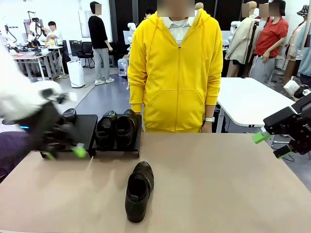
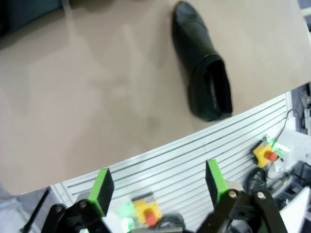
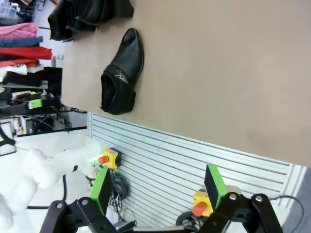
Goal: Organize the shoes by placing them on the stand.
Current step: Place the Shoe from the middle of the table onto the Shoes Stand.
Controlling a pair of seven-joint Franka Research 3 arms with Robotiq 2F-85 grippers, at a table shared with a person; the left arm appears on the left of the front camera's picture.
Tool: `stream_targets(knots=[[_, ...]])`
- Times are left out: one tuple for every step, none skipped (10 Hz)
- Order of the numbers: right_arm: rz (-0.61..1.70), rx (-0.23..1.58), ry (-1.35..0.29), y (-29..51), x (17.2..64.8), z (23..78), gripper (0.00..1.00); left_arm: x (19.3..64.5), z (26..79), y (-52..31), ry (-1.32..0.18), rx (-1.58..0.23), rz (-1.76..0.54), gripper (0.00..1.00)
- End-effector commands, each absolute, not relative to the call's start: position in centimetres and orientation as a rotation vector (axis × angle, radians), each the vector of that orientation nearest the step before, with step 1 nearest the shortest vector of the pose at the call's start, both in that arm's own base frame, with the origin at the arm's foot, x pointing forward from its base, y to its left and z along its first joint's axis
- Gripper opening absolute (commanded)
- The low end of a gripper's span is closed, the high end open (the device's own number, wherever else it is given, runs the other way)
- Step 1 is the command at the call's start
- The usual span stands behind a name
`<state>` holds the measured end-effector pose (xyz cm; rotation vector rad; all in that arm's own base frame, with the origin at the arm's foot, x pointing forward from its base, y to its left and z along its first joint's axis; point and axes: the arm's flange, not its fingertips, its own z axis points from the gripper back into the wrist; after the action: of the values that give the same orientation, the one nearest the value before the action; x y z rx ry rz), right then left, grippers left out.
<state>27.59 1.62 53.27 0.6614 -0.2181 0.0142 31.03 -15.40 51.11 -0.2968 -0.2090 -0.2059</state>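
One black loafer (image 1: 138, 190) lies on the tan table near its front edge, toe pointing away from me. Two shoes (image 1: 116, 127) stand side by side on the right section of the black stand (image 1: 86, 127). A third shoe (image 1: 69, 115) peeks out on the left section, partly hidden by my left arm. My left gripper (image 1: 64, 153) hovers open and motion-blurred in front of that section, holding nothing. In the left wrist view the lone loafer (image 2: 204, 68) lies beyond the open left gripper (image 2: 158, 182). My right gripper (image 1: 270, 144) hangs open and bare past the table's right edge; its camera shows the same loafer (image 3: 121, 73).
A person in a yellow hoodie (image 1: 176, 73) stands at the far edge, mostly to the right of the stand, hands down. A white table (image 1: 252, 99) stands behind on the right. The tan tabletop (image 1: 218, 184) is bare to the right of the lone shoe.
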Motion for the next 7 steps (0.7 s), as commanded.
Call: stream_targets(knots=[[0.031, 0.675, -0.227, 1.5, 27.7, 53.1, 1.0, 35.5, 50.0, -20.2, -0.158, -0.242, -0.199, 0.97], [0.031, 0.675, -0.227, 1.5, 27.7, 53.1, 1.0, 36.1, 48.1, -22.9, -0.128, -0.195, -0.213, 0.97], [0.031, 0.675, -0.227, 1.5, 27.7, 53.1, 1.0, 36.2, 46.2, -24.8, -0.1, -0.178, -0.221, 0.97], [0.031, 0.675, -0.227, 1.5, 27.7, 53.1, 1.0, 36.4, 44.2, -26.3, -0.111, -0.126, -0.188, 0.97], [0.031, 0.675, -0.227, 1.5, 27.7, 53.1, 1.0, 36.5, 42.9, -27.2, -0.111, -0.129, -0.168, 0.97], [0.031, 0.675, -0.227, 1.5, 27.7, 53.1, 1.0, 36.9, 41.7, -28.2, -0.11, -0.122, -0.152, 0.97], [0.031, 0.675, -0.227, 1.5, 27.7, 53.1, 1.0, 37.3, 40.5, -28.9, -0.114, -0.138, -0.154, 0.97]])
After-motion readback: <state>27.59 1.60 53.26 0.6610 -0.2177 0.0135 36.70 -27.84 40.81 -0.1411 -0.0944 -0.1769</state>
